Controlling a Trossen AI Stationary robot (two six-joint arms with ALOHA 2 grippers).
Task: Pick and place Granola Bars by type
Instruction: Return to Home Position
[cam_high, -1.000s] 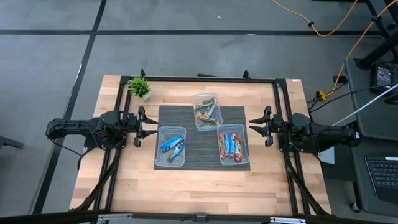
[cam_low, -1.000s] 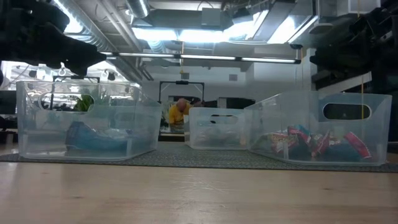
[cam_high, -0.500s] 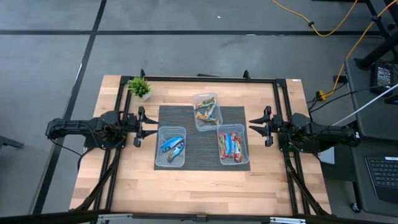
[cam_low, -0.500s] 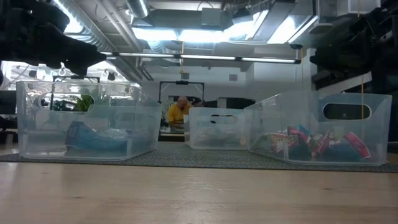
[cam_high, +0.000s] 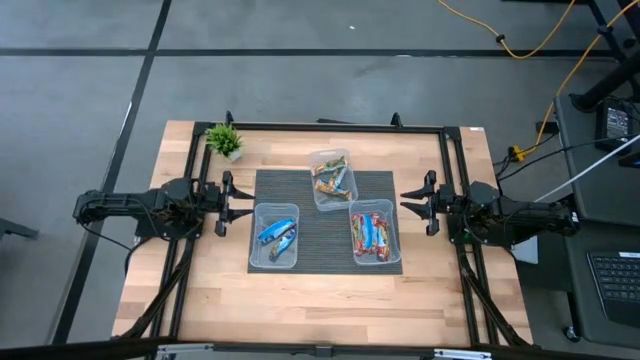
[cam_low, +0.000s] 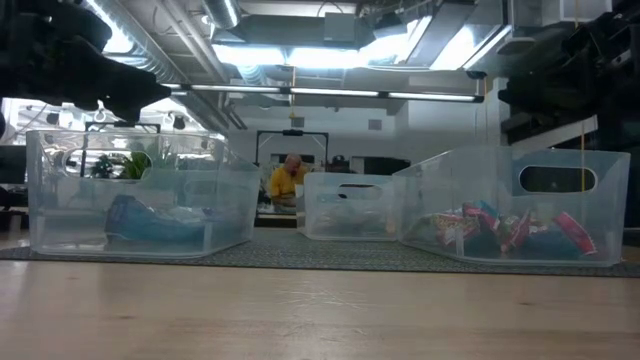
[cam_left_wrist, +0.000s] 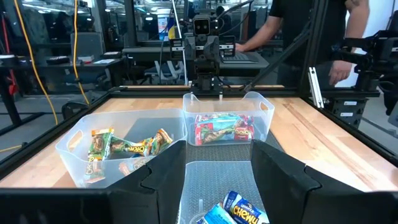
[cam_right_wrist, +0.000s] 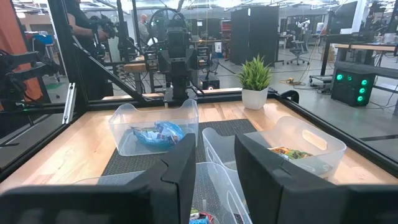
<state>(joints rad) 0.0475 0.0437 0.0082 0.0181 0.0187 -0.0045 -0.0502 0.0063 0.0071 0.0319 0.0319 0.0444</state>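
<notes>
The Granola Bars lie sorted in three clear tubs on a dark mat (cam_high: 325, 258). Blue bars (cam_high: 277, 236) fill the left tub, red-orange bars (cam_high: 372, 236) the right tub, and brown and green-gold bars (cam_high: 331, 180) the far middle tub. My left gripper (cam_high: 247, 204) hovers level at the mat's left edge, open, with nothing between its fingers; its wrist view looks over the blue bars (cam_left_wrist: 239, 211). My right gripper (cam_high: 405, 204) hovers level at the mat's right edge, open by a narrower gap and empty (cam_right_wrist: 214, 171).
A small green potted plant (cam_high: 225, 140) stands at the table's far left corner. A black frame (cam_high: 330, 127) runs around the table top. Bare wood (cam_high: 320, 300) lies between the mat and the near edge. People show in the room beyond (cam_low: 290, 178).
</notes>
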